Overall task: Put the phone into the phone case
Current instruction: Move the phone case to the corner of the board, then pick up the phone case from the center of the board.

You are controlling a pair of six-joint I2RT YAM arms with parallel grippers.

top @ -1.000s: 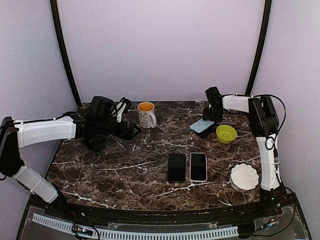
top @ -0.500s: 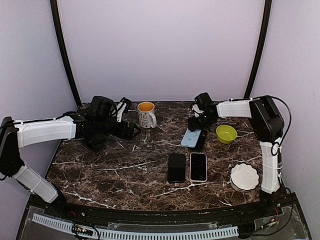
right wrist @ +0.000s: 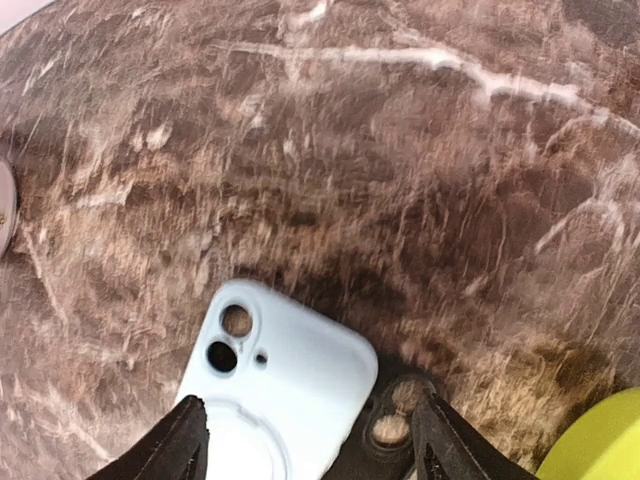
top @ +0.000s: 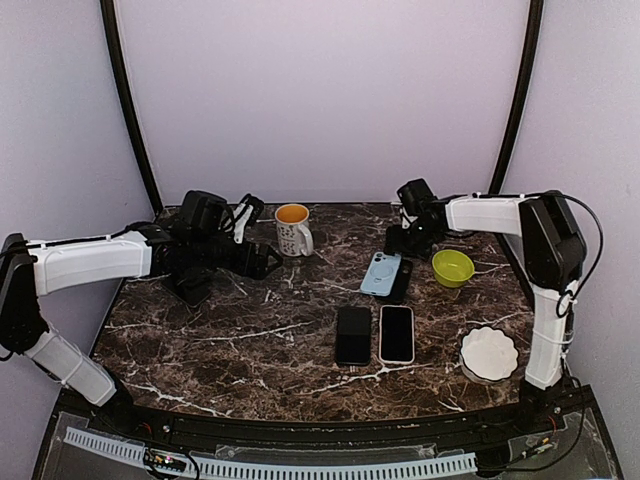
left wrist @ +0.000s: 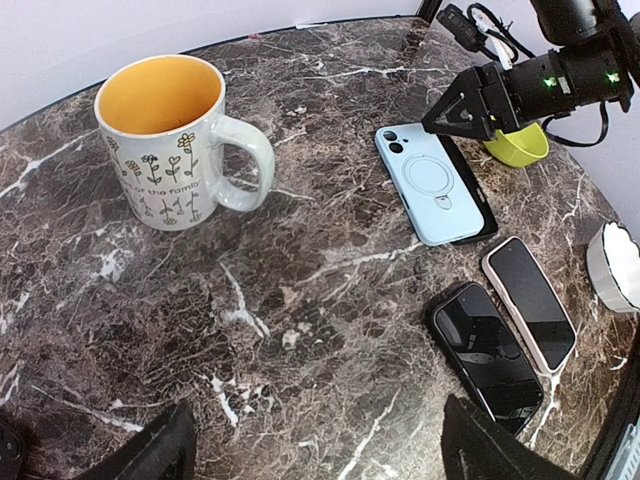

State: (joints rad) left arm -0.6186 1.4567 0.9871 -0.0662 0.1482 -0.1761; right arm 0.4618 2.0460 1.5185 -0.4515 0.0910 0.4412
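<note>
A dark brown marble counter (top: 250,320) with white veins fills the view from above, with a robot arm reaching in from each side.

The light blue phone case (top: 378,272) lies flat near the middle right of the counter, back up, showing a camera cutout and a round ring. It rests partly on top of a black phone (right wrist: 395,420) case, which lies with its camera holes showing just past the light blue one's edge.

The right fingers (right wrist: 180,445) are spread wide and hold nothing. They sit at the camera end of the case, on its far side. Whether their tips touch the case cannot be told.

The left fingers (left wrist: 165,450) are also spread wide and empty, poised above bare counter at the left, well apart from the case.

Nearer the front edge, two phones lie side by side, screens up: an all-black phone (top: 353,335) on the left and a black-screened phone with a pale rim (top: 397,333) on the right.

A white mug with flower drawings and an orange inside (left wrist: 170,150) stands upright towards the back. A lime green bowl (top: 453,267) sits just right of the case. A white scalloped dish (top: 489,352) rests near the front right.
</note>
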